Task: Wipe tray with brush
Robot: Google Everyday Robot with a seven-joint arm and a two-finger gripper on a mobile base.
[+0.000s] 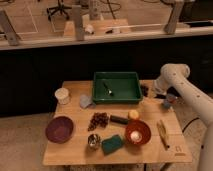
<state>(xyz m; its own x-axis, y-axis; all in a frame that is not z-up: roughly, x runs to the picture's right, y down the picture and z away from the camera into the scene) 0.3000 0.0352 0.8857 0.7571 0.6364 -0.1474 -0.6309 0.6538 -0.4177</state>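
The dark-green tray (129, 94) stands at the back middle of the wooden table. A small dark utensil with a pale tip (108, 90) lies inside it. The black elongated brush (119, 119) lies on the table in front of the tray, between the grapes and a yellow item. My gripper (146, 91) hangs from the white arm (172, 76) just off the tray's right wall, low over the table. It is apart from the brush, and seems closed on something small.
On the table are a white cup (62, 95), grey cloth (86, 102), purple bowl (59, 129), grapes (98, 120), metal cup (93, 141), green sponge (112, 144), red bowl (137, 132), tan wooden utensil (163, 134) and blue cup (167, 102). A dark counter runs behind.
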